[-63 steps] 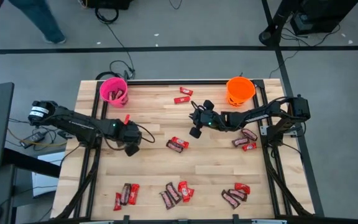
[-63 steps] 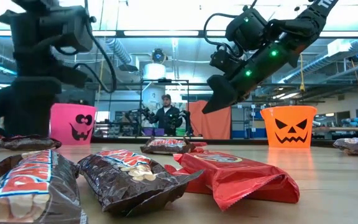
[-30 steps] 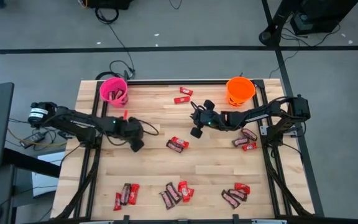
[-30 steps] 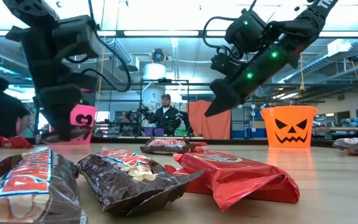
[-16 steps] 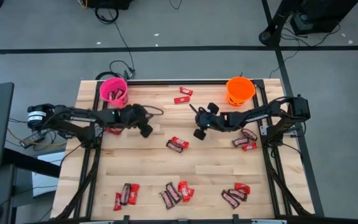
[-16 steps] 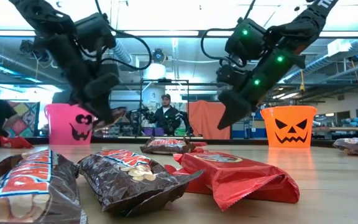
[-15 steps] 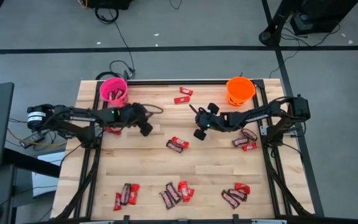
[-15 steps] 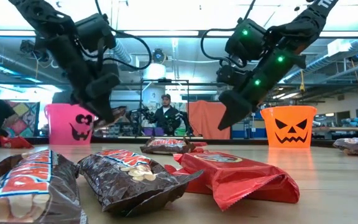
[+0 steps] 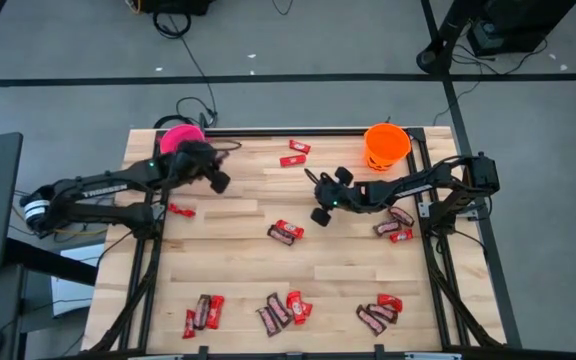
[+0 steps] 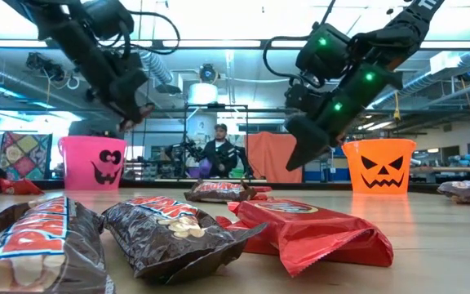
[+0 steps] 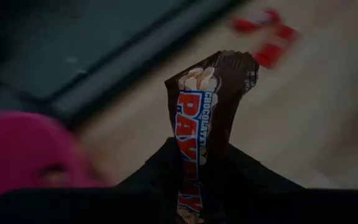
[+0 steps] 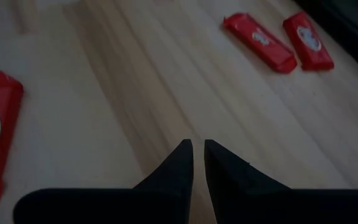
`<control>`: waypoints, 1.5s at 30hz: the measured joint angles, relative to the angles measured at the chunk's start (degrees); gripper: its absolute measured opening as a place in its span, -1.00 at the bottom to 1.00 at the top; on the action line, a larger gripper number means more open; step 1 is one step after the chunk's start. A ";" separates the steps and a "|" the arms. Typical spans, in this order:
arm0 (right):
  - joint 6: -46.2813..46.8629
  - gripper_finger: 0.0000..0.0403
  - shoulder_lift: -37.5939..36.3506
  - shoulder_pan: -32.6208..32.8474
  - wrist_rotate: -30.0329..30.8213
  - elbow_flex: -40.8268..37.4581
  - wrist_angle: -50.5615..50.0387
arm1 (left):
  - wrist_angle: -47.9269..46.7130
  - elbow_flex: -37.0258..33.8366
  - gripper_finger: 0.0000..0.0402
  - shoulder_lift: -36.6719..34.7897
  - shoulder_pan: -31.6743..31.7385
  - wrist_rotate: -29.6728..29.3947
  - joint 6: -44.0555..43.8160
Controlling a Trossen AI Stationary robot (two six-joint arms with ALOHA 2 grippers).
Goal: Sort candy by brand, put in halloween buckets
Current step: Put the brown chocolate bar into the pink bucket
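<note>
Left arm has carried a dark PayDay bar up to the pink bucket.

Half a second ago the left gripper [image 9: 218, 181] was nearer the table's middle; now it hangs at the far left, just beside the pink bucket [image 9: 175, 136], fingers clamped on the PayDay bar [image 11: 204, 118]. The right gripper [image 9: 317, 214] has sunk a little, hovering mid-table with fingers nearly together and empty. The orange bucket [image 9: 386, 146] stands far right. Red and brown candy lies scattered; a pair of bars [image 9: 285, 232] lies between the arms. Only the left wrist view shows the bar's brand; from above the arm hides most of the pink bucket.
</note>
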 joint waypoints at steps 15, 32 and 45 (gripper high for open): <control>-5.04 -0.73 0.00 -0.11 -0.13 0.00 2.11 | 0.05 0.70 -0.54 -1.28 10.12 -4.28 3.49; -2.08 -0.73 0.00 -2.23 2.50 0.00 -1.92 | -1.91 0.68 -0.24 -1.17 22.65 -4.28 2.67; -3.36 -0.73 0.00 -2.21 -3.02 0.00 -1.85 | 4.89 0.65 0.17 -1.28 21.38 9.58 3.83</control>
